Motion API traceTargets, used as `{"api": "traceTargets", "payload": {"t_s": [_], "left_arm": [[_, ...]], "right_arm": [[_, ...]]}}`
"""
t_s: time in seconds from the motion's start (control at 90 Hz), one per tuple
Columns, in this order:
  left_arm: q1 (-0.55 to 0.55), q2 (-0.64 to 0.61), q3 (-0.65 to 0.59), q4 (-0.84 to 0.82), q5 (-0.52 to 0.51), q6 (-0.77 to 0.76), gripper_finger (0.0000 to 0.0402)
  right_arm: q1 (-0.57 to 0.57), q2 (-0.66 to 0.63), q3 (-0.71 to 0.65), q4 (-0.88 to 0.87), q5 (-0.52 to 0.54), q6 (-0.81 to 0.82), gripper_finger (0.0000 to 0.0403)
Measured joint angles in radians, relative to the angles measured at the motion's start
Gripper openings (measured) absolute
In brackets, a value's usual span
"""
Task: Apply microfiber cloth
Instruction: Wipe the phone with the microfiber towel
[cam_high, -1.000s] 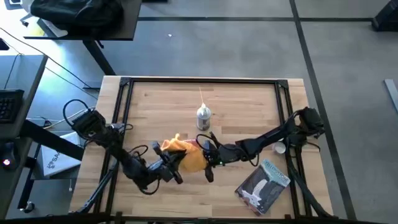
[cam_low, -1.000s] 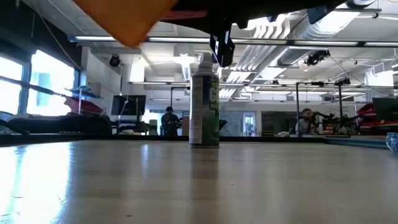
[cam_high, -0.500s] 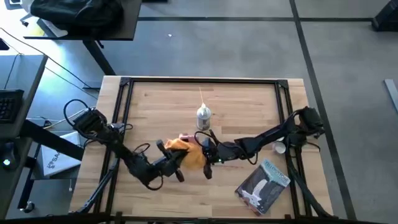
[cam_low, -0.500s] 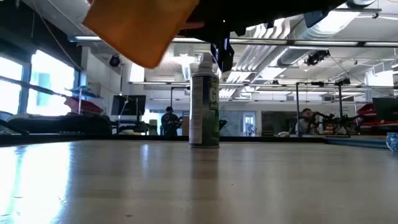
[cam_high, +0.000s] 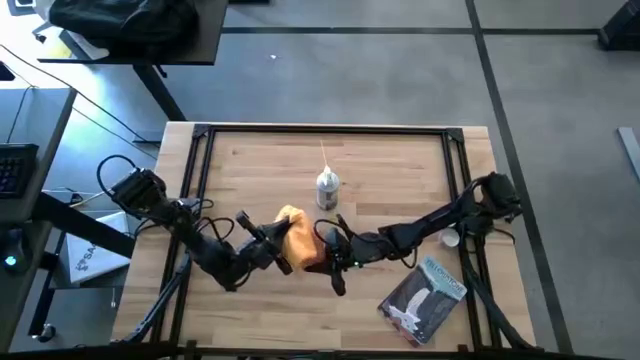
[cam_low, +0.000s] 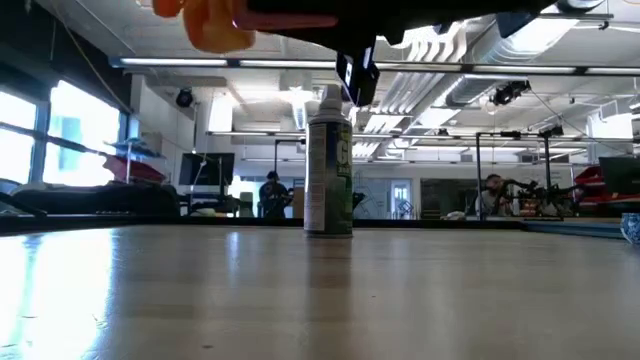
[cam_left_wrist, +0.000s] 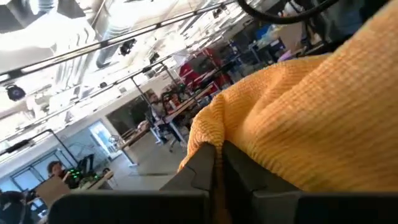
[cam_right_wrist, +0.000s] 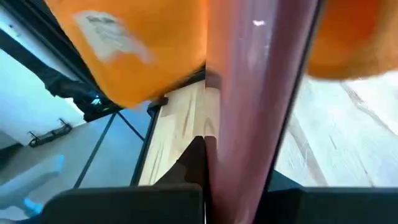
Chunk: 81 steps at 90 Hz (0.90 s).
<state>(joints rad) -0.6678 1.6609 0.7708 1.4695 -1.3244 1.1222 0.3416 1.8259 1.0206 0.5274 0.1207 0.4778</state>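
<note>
A spray can (cam_high: 327, 189) stands upright near the middle of the wooden worktop (cam_high: 260, 165), with a thin straw rising from its nozzle; in the low view its white-and-green body (cam_low: 328, 165) shows. A grey-blue printed packet (cam_high: 425, 297) lies flat at the worktop's near right corner. A small white cap-like item (cam_high: 450, 238) sits by the right edge. Beyond the worktop, a person (cam_low: 491, 195) sits at a bench.

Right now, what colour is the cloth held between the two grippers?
Orange-yellow. The microfiber cloth shows best in the left wrist view.
</note>
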Motion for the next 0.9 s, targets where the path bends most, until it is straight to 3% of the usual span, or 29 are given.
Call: {"api": "traceTargets", "payload": {"t_s": [0.1,0.2,0.489,0.611,0.7,0.9], "left_arm": [[0.0,0.001,0.0,-0.115,0.039,-0.136,0.0],[-0.001,0.002,0.0,-0.138,0.041,-0.175,0.0],[-0.056,0.002,0.039,-0.028,0.002,-0.006,0.0],[-0.081,0.002,0.056,-0.024,0.084,-0.003,0.0],[-0.077,0.002,0.057,-0.088,0.142,-0.075,0.0],[-0.015,0.002,0.057,-0.368,0.163,-0.351,0.0]], "right_arm": [[0.004,0.0,0.0,-0.001,0.004,0.001,0.0005],[0.003,0.0,0.0,0.004,0.008,0.001,0.0005],[0.001,0.0,0.0,-0.014,0.017,0.004,0.0005],[-0.001,0.0,0.0,-0.014,0.025,0.012,0.0005],[-0.002,0.0,0.0,-0.015,0.026,0.014,0.0005],[-0.002,0.0,0.0,-0.012,0.028,0.018,0.0005]]}}
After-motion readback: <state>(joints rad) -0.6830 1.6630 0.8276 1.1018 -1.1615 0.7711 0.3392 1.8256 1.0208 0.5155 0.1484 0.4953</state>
